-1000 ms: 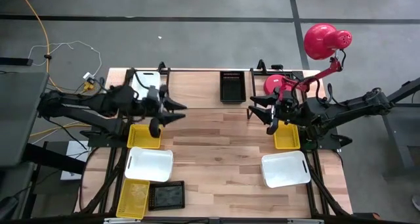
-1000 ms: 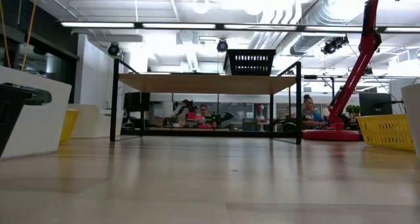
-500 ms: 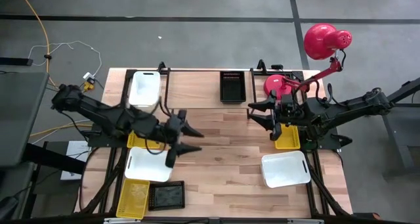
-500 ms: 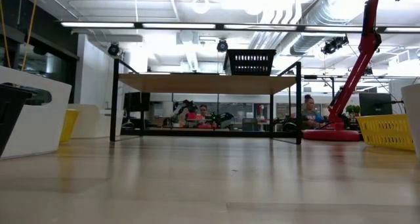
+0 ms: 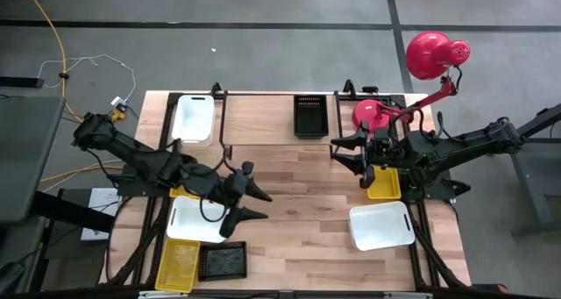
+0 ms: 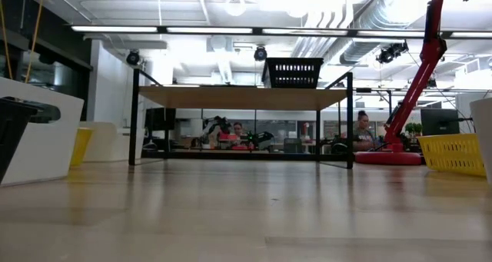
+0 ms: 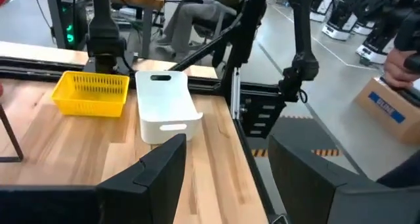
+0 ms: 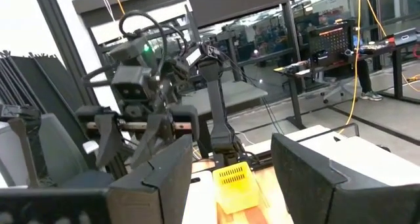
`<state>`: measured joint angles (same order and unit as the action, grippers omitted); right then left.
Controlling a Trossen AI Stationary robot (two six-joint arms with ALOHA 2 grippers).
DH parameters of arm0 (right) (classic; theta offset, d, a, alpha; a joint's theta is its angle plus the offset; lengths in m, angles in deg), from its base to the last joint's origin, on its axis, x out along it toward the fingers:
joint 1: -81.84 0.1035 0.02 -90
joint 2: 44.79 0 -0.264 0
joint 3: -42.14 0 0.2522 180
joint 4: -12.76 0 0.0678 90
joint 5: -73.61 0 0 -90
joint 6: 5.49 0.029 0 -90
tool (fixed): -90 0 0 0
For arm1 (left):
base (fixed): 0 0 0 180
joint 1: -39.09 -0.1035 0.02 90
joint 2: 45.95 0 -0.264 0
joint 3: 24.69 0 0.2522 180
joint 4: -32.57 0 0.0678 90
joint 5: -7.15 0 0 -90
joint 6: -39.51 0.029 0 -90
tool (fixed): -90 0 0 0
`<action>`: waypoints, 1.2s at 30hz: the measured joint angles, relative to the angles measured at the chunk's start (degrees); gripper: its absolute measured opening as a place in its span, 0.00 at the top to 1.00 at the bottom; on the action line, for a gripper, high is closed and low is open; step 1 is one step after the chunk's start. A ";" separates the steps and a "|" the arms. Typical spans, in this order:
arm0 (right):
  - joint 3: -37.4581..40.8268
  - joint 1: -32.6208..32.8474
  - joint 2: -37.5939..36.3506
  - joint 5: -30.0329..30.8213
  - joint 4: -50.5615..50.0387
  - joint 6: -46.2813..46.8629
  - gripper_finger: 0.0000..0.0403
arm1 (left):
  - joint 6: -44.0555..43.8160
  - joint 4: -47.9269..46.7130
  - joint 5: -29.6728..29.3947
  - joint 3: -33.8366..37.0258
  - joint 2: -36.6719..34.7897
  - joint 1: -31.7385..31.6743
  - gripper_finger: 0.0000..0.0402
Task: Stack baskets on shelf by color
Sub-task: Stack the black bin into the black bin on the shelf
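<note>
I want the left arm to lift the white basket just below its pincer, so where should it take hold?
Probably the white basket by its long rim nearest the left pincer, coming straight down: it lies flat and open-topped, so one finger can go inside the thin wall, one outside. The pincer is open.

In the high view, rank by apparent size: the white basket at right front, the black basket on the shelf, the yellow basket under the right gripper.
1. White basket, clearly largest.
2. Black basket on the shelf.
3. Yellow basket, though the right gripper hides part, so 2 and 3 are unsure.

Two dark jointed arms — matte black, broad flat fingers (image 7: 157, 178)
</note>
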<state>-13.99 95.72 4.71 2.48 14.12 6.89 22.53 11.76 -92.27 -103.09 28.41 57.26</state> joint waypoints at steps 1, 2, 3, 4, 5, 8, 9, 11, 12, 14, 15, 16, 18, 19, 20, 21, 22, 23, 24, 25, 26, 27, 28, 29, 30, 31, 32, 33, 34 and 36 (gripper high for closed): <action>0.00 0.01 0.00 0.00 -0.12 0.28 0.52 | -0.76 -0.46 0.00 -0.02 -0.10 0.26 0.49; 0.00 -0.01 0.00 0.00 -0.12 0.90 0.52 | -1.79 -1.17 0.01 -0.02 -0.08 0.49 0.49; 0.00 0.01 0.00 -0.02 -0.10 1.69 0.52 | -3.02 -2.25 0.05 -0.02 0.04 0.86 0.49; 0.00 -0.01 0.00 -0.02 -0.10 2.17 0.52 | -4.07 -3.59 0.23 -0.02 0.14 1.42 0.49; 0.00 -0.01 0.00 0.00 -0.13 2.39 0.52 | -4.70 -4.96 0.43 -0.02 0.18 2.04 0.49; 0.00 -0.01 0.00 -0.02 -0.34 2.40 0.52 | -4.92 -10.22 1.62 -0.02 0.09 4.32 0.49; 0.00 -0.01 0.00 0.00 -0.36 2.42 0.52 | -4.94 -12.74 1.78 -0.02 0.13 5.22 0.49; 0.00 -0.01 -0.02 0.00 -0.67 2.57 0.52 | -4.93 -16.66 1.64 -0.02 0.88 7.12 0.49; 0.00 0.00 -0.01 -0.01 -0.83 2.59 0.52 | -4.88 -18.93 1.25 -0.02 1.29 8.05 0.49; 0.00 -0.01 -0.01 -0.01 -0.95 2.58 0.52 | -4.18 -23.20 -0.49 0.00 2.47 10.07 0.50; 0.00 -0.01 -0.02 0.00 -1.03 2.58 0.52 | -4.08 -24.45 -1.89 0.00 3.33 10.90 0.50; 0.00 -0.01 -0.02 0.00 -1.20 2.58 0.52 | -4.19 -25.62 -3.28 0.00 4.41 11.58 0.50; 0.00 0.01 -0.02 0.00 -1.19 2.58 0.52 | -5.43 -27.02 -4.54 0.04 7.06 12.58 0.50; 0.02 -0.01 -0.02 0.00 -1.19 2.58 0.52 | -6.24 -26.68 -4.34 0.07 8.44 12.97 0.50; 0.01 0.00 -0.02 0.00 -1.22 2.58 0.52 | -6.78 -25.67 -3.54 0.07 9.74 13.13 0.50; 0.00 0.00 -0.02 0.00 -1.42 2.58 0.52 | -6.88 -24.81 -2.42 0.07 11.08 13.17 0.50; 0.00 -0.01 -0.02 0.00 -1.71 2.58 0.52 | -6.74 -24.34 -1.24 0.07 12.40 13.34 0.50; 0.00 -0.01 -0.02 0.00 -2.00 2.58 0.52 | -6.60 -23.98 -0.32 0.07 13.86 13.48 0.50; 0.01 0.00 -0.02 0.00 -2.41 2.58 0.52 | -6.67 -23.92 0.16 0.07 15.20 13.57 0.50; 0.00 0.01 -0.02 0.00 -2.76 2.58 0.52 | -7.52 -23.98 0.44 0.07 16.41 13.58 0.50; 0.00 -0.01 -0.02 0.00 -3.00 2.58 0.52 | -8.90 -24.10 0.56 0.07 17.38 13.62 0.50; 0.00 0.00 -0.02 0.00 -3.21 2.59 0.52 | -10.58 -24.46 0.85 0.07 18.17 13.62 0.50; 0.02 -0.01 -0.02 0.00 -3.43 2.58 0.52 | -12.24 -24.83 1.24 0.07 18.78 13.57 0.50; 0.02 0.01 -0.02 0.00 -3.64 2.58 0.52 | -13.76 -25.06 1.59 0.07 19.22 13.52 0.50; 0.00 0.01 -0.02 0.00 -3.72 2.58 0.52 | -14.91 -25.41 1.65 0.07 19.50 13.48 0.50; 0.02 -0.01 -0.02 0.00 -3.73 2.58 0.52 | -15.68 -25.46 1.41 0.07 19.72 13.44 0.50; 0.00 -0.01 -0.02 0.00 -3.81 2.58 0.52 | -15.84 -25.46 0.87 0.07 19.83 13.44 0.50; 0.00 -0.01 -0.02 0.00 -3.93 2.58 0.52 | -15.82 -25.68 0.38 0.07 19.88 13.46 0.50; 0.01 -0.01 -0.02 0.00 -4.14 2.58 0.52 | -15.84 -25.88 -0.12 0.07 19.88 13.49 0.50; 0.00 -0.01 -0.02 0.00 -4.56 2.58 0.52 | -15.84 -26.54 -0.54 0.07 19.88 13.42 0.50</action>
<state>-13.99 95.71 4.69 2.48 9.56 9.47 6.69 -14.78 -92.81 -103.02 48.28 70.69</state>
